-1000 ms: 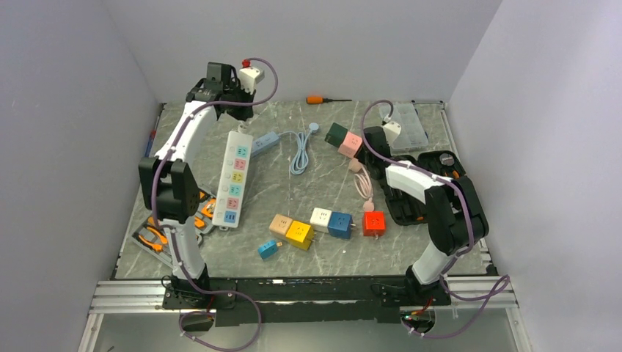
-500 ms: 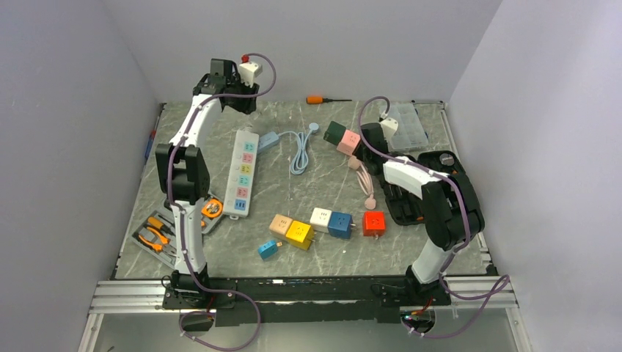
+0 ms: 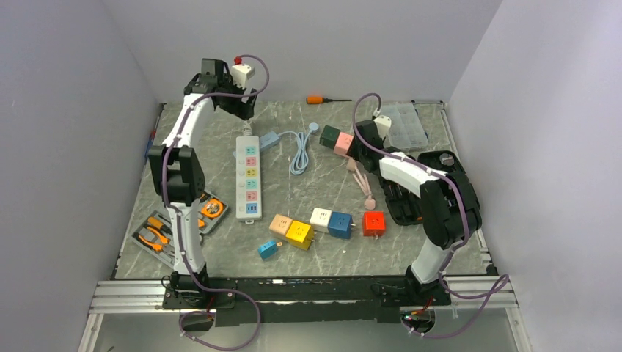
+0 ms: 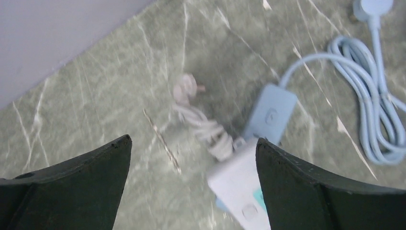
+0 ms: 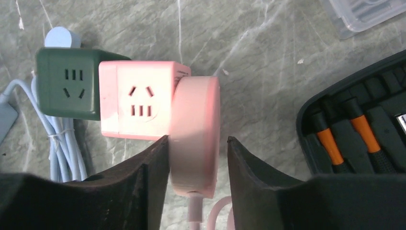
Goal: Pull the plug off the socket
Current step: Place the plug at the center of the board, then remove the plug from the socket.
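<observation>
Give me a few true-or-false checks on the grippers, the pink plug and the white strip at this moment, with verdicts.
1. The left gripper is open and empty. True.
2. The right gripper has its fingers on either side of the pink plug. True.
3. The pink plug lies apart from the pink cube. False: it sits against the cube's side.
4. The white strip has a plug in one outlet. False: no plug shows in it in the top view.
</observation>
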Action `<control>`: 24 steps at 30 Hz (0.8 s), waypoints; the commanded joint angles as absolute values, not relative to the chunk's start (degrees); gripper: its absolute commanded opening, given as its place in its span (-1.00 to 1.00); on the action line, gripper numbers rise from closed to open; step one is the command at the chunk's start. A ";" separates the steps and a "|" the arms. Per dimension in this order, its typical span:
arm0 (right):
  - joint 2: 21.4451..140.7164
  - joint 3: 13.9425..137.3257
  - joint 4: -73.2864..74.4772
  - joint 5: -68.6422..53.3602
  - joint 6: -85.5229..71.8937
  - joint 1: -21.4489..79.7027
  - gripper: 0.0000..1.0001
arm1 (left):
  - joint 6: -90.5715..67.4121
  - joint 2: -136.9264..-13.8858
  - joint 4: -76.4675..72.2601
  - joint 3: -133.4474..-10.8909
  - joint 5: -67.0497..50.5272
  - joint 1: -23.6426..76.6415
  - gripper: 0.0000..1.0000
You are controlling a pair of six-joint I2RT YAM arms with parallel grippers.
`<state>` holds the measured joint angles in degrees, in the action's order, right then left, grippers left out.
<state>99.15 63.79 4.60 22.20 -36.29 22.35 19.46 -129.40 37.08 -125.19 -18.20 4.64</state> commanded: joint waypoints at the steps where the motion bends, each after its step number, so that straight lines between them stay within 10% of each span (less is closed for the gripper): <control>1: 97.30 66.70 7.92 20.39 -35.45 23.94 0.18 | 23.16 -116.18 46.89 -122.32 -16.00 4.83 0.99; 6: 94.63 66.16 10.65 20.24 -35.40 25.11 0.97 | 25.62 -105.59 57.35 -111.03 -14.74 4.75 0.99; 24: 79.09 66.40 20.60 27.18 -25.17 45.38 0.99 | 25.68 -62.49 64.51 -64.44 -24.57 3.87 0.99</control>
<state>82.26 64.77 17.37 25.45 -29.91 40.27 26.89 -69.32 63.72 -67.59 -19.97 4.10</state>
